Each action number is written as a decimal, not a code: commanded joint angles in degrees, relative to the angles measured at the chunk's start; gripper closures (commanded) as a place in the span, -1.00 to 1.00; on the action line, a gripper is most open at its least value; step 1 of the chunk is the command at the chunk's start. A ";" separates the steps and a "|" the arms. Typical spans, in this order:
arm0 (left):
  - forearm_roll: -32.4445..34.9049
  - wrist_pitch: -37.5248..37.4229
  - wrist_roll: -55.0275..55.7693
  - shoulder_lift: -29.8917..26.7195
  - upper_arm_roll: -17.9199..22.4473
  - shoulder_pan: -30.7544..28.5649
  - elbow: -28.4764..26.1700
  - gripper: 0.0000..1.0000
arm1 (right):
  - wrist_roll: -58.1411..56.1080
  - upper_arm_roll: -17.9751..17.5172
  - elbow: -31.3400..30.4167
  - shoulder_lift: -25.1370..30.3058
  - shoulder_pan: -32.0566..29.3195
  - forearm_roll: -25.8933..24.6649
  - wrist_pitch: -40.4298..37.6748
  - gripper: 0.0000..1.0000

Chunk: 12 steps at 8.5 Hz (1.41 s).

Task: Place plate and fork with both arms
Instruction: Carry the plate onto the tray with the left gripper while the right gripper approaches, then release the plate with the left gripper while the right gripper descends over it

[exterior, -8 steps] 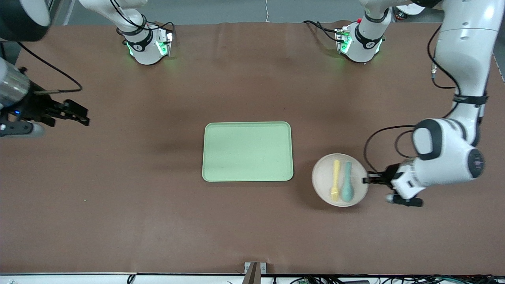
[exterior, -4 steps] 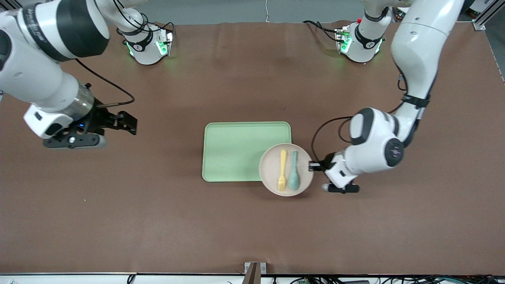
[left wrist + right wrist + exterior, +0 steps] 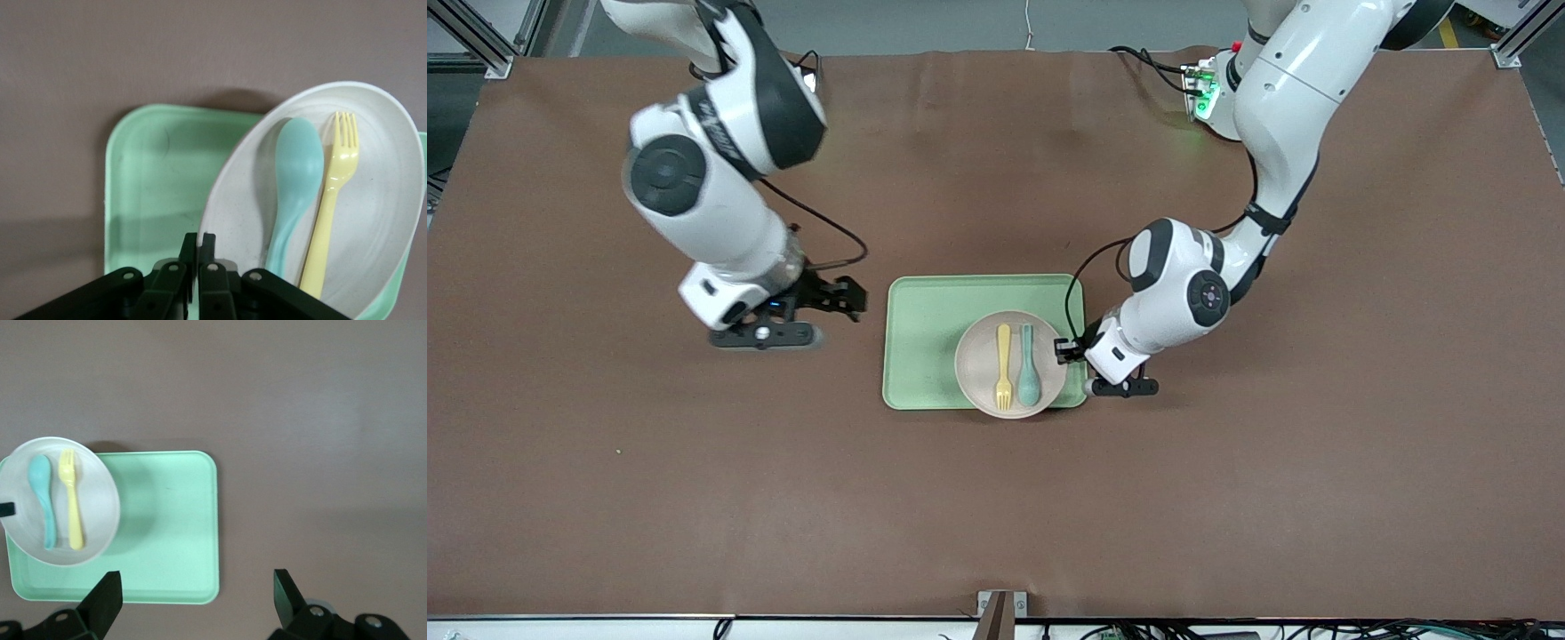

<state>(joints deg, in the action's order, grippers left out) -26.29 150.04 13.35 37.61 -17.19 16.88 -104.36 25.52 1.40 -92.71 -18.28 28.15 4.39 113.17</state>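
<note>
I have the left gripper (image 3: 1065, 349) pinched on the rim of the plate (image 3: 976, 369), holding it over the green tray (image 3: 925, 342) at the left arm's end. The fork (image 3: 1003, 366) lies in the plate beside a teal spoon (image 3: 1029, 373), tines toward the front camera. My right gripper (image 3: 852, 298), fingers wide, hovers over bare table beside the tray; the fork lies toward the left arm from it.

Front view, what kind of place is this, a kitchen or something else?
Likely a robot lab bench, not a kitchen: two arms stand on a brown-covered table; cables run along its edge; the only tableware is a toy-like plate over a green tray.
</note>
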 commanded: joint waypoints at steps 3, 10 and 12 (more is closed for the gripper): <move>-1.22 3.68 -0.78 0.27 0.05 1.40 -4.00 1.00 | 6.70 0.62 -1.16 -7.37 7.42 0.36 9.58 -0.99; -0.25 2.80 -1.05 -12.62 0.05 -10.26 -3.92 -0.98 | 12.36 0.80 2.43 -20.64 17.55 -0.61 23.67 -0.95; 0.01 -0.77 -0.96 -18.94 0.57 -15.53 -4.27 -0.98 | 14.62 0.80 2.88 -22.93 18.78 -0.52 26.38 -0.85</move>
<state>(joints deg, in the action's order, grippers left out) -26.49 151.80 12.40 23.16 -16.76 3.34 -106.57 37.61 1.59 -91.28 -39.27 45.83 4.33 138.34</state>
